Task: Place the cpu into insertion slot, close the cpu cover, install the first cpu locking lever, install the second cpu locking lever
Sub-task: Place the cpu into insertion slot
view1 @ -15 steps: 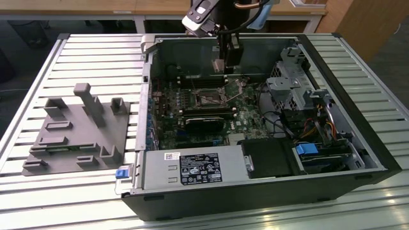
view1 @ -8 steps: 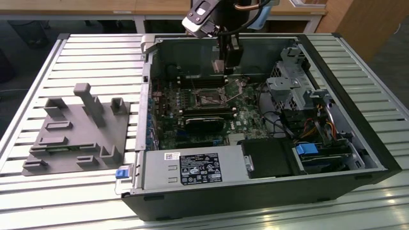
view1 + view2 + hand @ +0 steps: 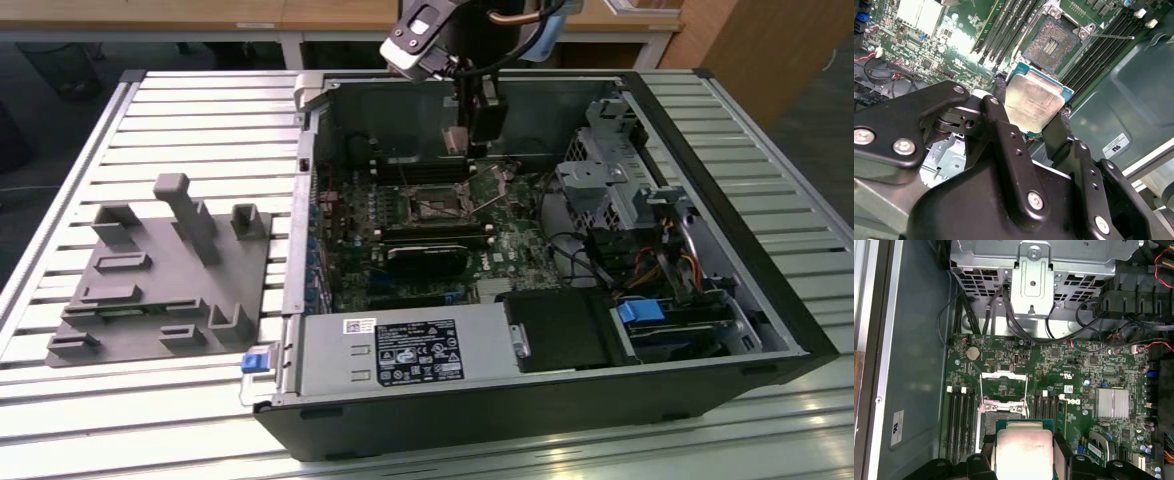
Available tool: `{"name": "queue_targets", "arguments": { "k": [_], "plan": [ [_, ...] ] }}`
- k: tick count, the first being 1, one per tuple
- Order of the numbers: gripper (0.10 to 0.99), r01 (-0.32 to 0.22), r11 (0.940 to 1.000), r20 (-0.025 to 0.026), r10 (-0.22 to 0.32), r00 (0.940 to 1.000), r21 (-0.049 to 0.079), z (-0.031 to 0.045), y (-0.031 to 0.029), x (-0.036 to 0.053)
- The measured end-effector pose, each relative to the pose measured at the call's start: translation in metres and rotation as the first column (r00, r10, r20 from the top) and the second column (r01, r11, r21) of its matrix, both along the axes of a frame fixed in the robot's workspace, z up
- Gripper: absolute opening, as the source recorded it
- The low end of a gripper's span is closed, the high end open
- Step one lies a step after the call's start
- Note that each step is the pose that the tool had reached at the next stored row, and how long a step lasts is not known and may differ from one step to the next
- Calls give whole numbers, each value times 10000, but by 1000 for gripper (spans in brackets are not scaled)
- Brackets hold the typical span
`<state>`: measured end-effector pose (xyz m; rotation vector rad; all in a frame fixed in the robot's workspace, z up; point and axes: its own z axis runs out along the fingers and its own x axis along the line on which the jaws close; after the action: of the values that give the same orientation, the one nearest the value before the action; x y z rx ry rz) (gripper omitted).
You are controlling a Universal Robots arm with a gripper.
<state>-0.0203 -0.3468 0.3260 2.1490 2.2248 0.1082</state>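
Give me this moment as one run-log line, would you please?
gripper: fingers shut on cpu | cpu: not yet seated | insertion slot: empty | cpu cover: open

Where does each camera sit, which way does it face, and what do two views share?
Exterior view: off the arm, looking down into the open case; the arm's end and gripper show.
First wrist view: on the wrist, facing the board past the held cpu; gripper parts show.
Second wrist view: on the wrist, looking along the black fingers to the slot.
Both wrist views share cpu and slot.
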Motion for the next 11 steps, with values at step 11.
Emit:
{"name": "queue_targets", "arguments": {
  "k": [11],
  "plan": [
    [541,0,10000,1,0,10000,-42,-44,0,0]
  ]
}}
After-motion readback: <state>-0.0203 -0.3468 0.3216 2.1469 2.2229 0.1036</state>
